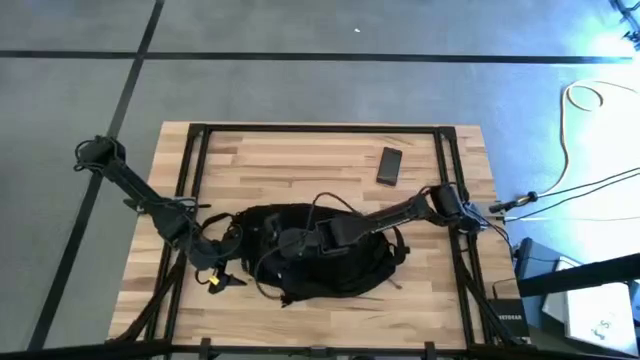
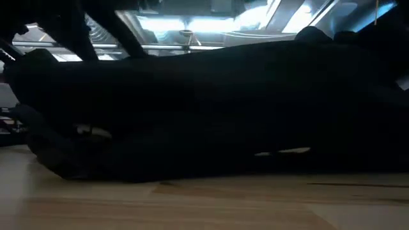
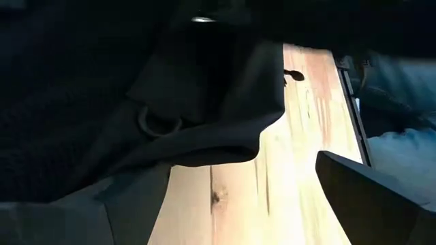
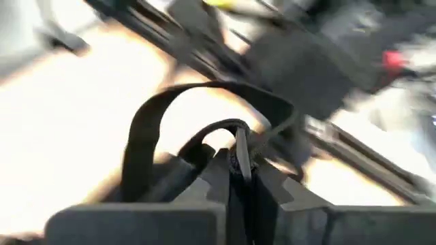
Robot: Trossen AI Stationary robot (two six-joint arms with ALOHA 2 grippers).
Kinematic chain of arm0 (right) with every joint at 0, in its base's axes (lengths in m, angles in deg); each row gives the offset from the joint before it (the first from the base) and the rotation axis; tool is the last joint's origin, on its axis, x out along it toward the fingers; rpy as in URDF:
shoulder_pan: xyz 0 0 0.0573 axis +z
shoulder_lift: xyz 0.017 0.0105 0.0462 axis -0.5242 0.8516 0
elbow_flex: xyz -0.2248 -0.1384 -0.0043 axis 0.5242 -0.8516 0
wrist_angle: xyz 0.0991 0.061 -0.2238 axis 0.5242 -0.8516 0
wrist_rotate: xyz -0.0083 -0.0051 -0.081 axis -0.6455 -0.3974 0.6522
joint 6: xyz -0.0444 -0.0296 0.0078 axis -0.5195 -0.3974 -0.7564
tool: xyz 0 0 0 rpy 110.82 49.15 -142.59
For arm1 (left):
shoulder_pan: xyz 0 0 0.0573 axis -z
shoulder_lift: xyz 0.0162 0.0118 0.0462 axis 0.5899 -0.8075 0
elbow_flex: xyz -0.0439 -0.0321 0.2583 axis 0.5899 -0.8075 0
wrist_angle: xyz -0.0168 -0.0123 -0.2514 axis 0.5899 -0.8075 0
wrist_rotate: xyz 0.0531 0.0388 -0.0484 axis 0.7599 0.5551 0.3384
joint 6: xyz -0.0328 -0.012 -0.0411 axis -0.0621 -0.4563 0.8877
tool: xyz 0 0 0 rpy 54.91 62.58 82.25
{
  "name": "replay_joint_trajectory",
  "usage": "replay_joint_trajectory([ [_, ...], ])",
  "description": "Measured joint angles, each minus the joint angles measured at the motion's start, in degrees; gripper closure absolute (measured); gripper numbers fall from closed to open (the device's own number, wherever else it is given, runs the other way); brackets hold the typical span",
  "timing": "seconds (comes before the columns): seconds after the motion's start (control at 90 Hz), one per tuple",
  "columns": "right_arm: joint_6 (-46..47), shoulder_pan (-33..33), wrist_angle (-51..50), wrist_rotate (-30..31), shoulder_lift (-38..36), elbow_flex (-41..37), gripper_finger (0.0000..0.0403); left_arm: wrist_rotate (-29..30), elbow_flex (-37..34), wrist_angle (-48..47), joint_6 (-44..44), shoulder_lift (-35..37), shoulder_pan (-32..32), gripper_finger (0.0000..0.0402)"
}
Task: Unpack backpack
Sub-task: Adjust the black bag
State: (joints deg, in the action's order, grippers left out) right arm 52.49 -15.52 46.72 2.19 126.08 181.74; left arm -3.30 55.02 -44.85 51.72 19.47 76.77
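**Right fingers on the strap, pack lying crosswise below**

The backpack lies flat at the near-centre of the table, its long axis running 9 to 3 o'clock in the high view. It fills the low view as one dark mass, so nothing of its opening shows there.

My right gripper sits over the pack's middle, arm reaching in from 3 o'clock. In my right wrist view the fingers are clenched on a thin black strap or pull, with the curved handle loop arching just beyond. Whether that thin piece is a zipper pull or webbing, I cannot tell.

My left gripper is at the pack's 9 o'clock end, touching or just beside the fabric. The left wrist view shows one dark finger over bare wood and folds of fabric with a ring alongside. Nothing lies between the fingers that I can see, so I judge them released.

A dark flat phone-like object lies at 1 o'clock from the pack, well apart.

Judgement: the right is the nearer, already holding; any pull should run along the 9–3 axis, left bracing.
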Motion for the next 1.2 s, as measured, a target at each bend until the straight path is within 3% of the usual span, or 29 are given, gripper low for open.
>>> replay_joint_trajectory([
  [0.1,5.77,2.75,-0.11,-5.32,0.02,0.02,0.0390,0.85,0.00,-0.01,-1.09,0.00,0.00,0.0050],
  [0.322,12.22,10.12,-7.76,-10.20,0.07,0.02,0.0388,2.53,0.00,0.10,-2.09,0.00,0.00,0.0050],
  [0.544,22.40,14.40,-14.38,-6.13,0.11,-3.79,0.0373,8.32,-0.02,5.62,-2.69,0.00,-0.13,0.0050],
  [0.656,26.61,14.09,-21.49,-7.04,0.16,-6.22,0.0321,11.34,-0.02,6.16,-2.08,-0.28,-1.28,0.0050],
  [0.844,31.51,14.81,-23.08,-7.65,0.24,-7.64,0.0184,10.21,-0.02,6.17,-0.90,-1.36,-2.40,0.0050],
  [1.022,34.86,17.89,-36.96,-11.42,0.24,-3.22,0.0067,0.69,-0.04,10.13,-6.33,-1.36,-2.38,0.0050],
  [1.2,48.39,21.91,-59.24,-10.45,0.24,2.22,0.0022,-7.13,-0.04,19.75,-15.77,-1.36,-2.38,0.0050],
])
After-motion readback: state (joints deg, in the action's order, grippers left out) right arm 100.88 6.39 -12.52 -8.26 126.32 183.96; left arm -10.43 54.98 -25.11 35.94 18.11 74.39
